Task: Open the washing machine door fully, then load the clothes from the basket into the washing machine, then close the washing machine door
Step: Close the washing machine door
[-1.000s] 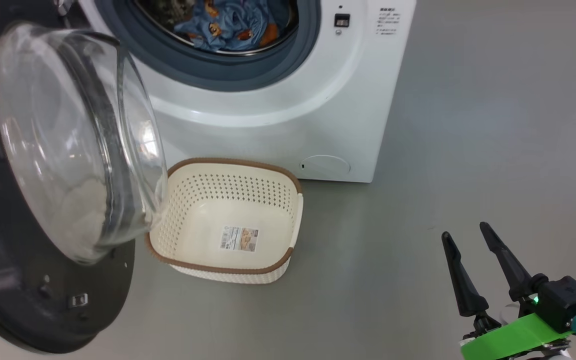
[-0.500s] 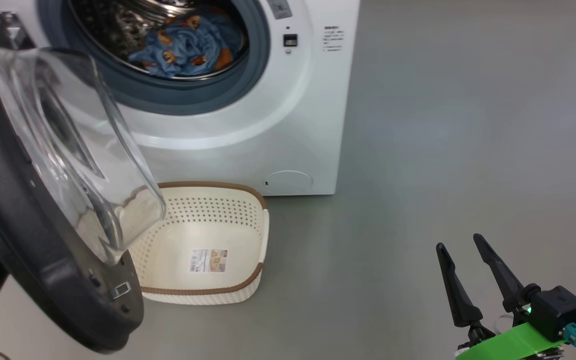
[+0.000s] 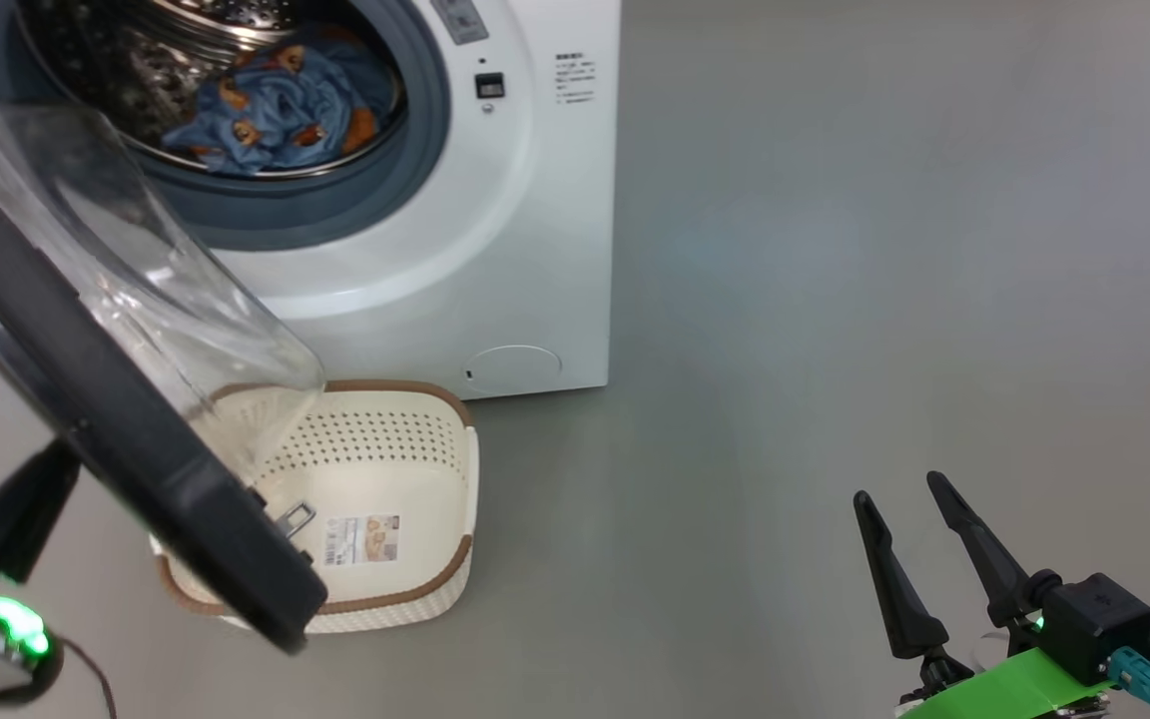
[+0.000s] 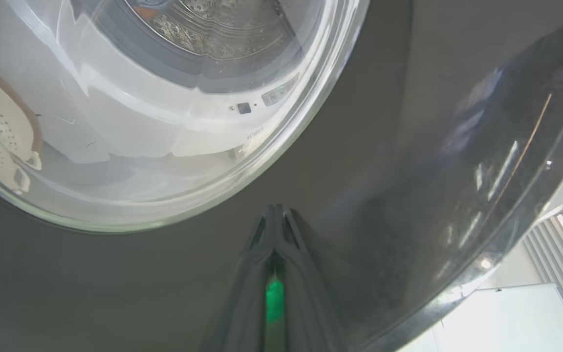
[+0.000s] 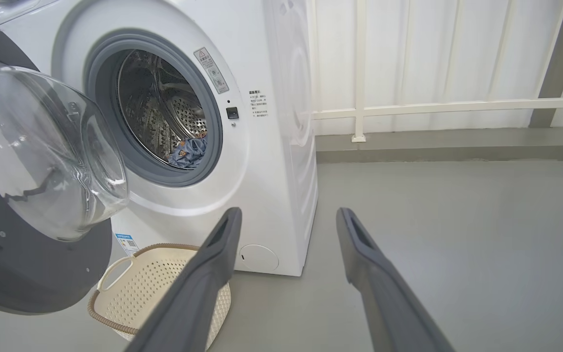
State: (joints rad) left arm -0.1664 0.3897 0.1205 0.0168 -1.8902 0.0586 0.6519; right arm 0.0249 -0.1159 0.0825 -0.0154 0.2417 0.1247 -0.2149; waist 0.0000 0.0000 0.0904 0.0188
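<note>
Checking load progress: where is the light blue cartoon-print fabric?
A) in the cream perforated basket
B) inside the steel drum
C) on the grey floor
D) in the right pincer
B: the light blue cartoon-print fabric lies inside the perforated steel drum of the white washing machine.

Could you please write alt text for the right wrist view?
A white washing machine stands with its round door swung open and blue clothes inside. A cream basket sits on the floor before it, beyond the open right gripper.
</note>
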